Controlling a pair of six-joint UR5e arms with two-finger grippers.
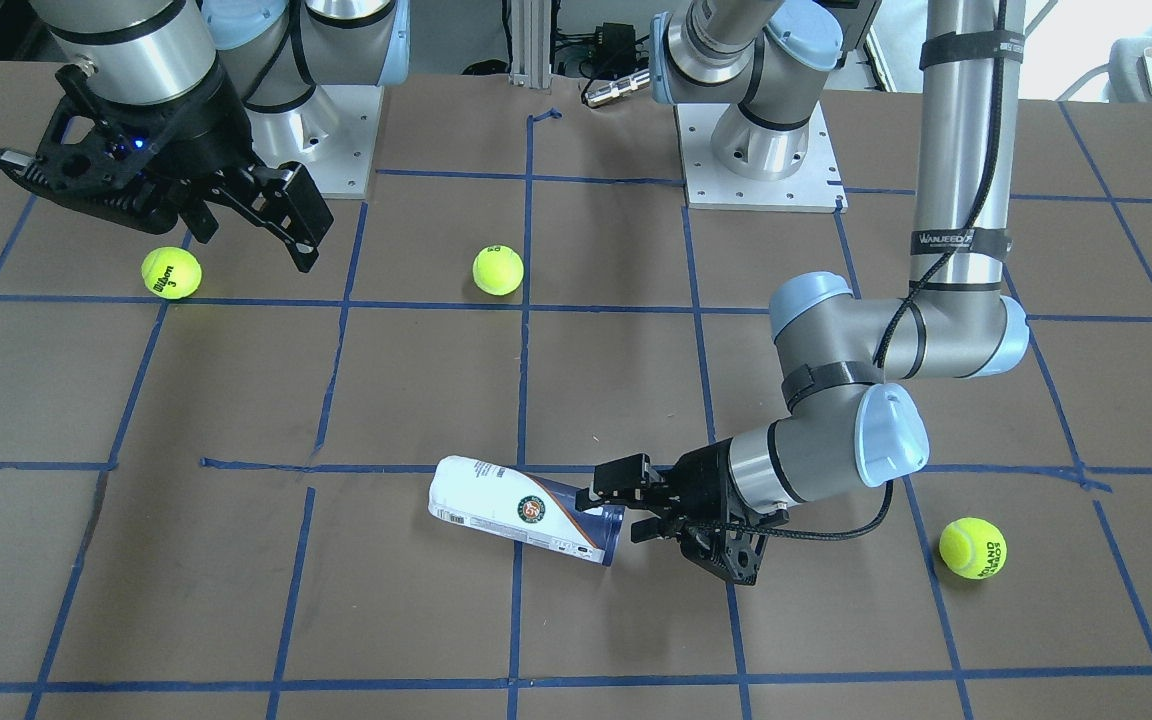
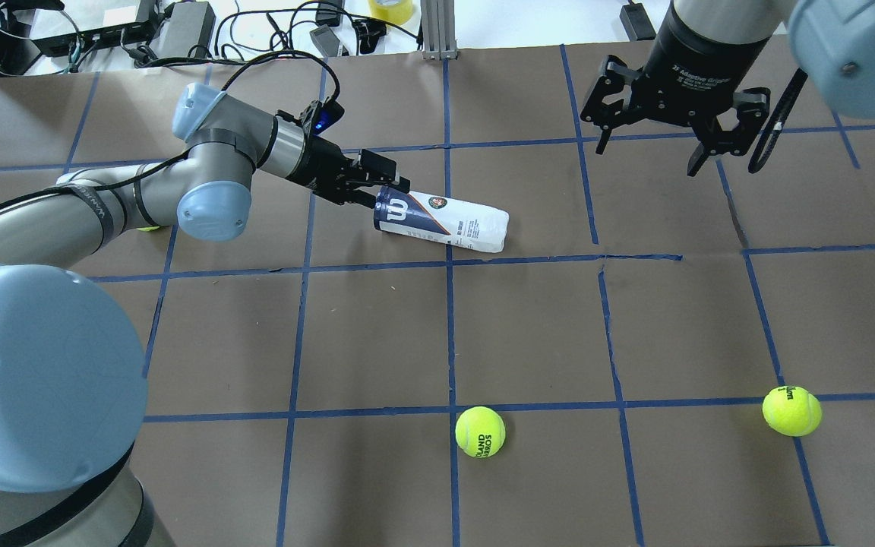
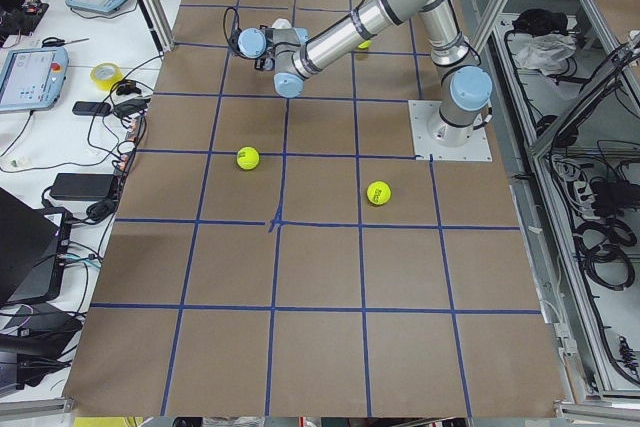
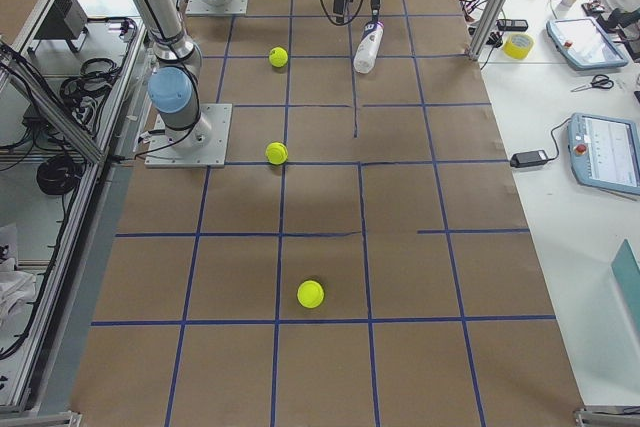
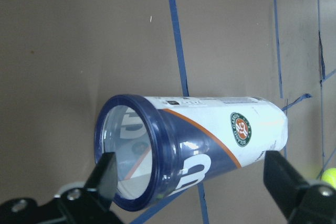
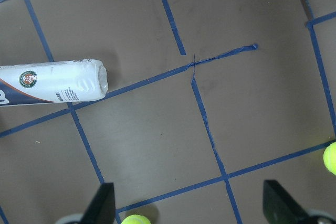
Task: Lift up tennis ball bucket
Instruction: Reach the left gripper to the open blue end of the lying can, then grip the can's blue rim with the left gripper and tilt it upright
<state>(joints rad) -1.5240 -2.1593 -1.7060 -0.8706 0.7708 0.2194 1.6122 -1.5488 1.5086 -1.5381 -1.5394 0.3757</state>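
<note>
The tennis ball bucket (image 1: 516, 510) lies on its side on the brown table, its navy rim towards my left gripper. It also shows in the overhead view (image 2: 445, 220), the left wrist view (image 5: 210, 135) and the right wrist view (image 6: 52, 81). My left gripper (image 1: 616, 512) is open, low over the table, right at the rim end (image 2: 380, 186). In the left wrist view its fingers stand either side of the rim and are not closed on it. My right gripper (image 1: 256, 245) is open and empty, raised far from the bucket (image 2: 661, 152).
Four yellow-green tennis balls lie loose: one (image 1: 172, 272) under my right gripper, one (image 1: 497, 270) near the table's middle, one (image 1: 972, 547) beside my left forearm, one hidden behind my left arm in the front view. Blue tape lines grid the table. Both arm bases (image 1: 756, 150) stand on my side of the table.
</note>
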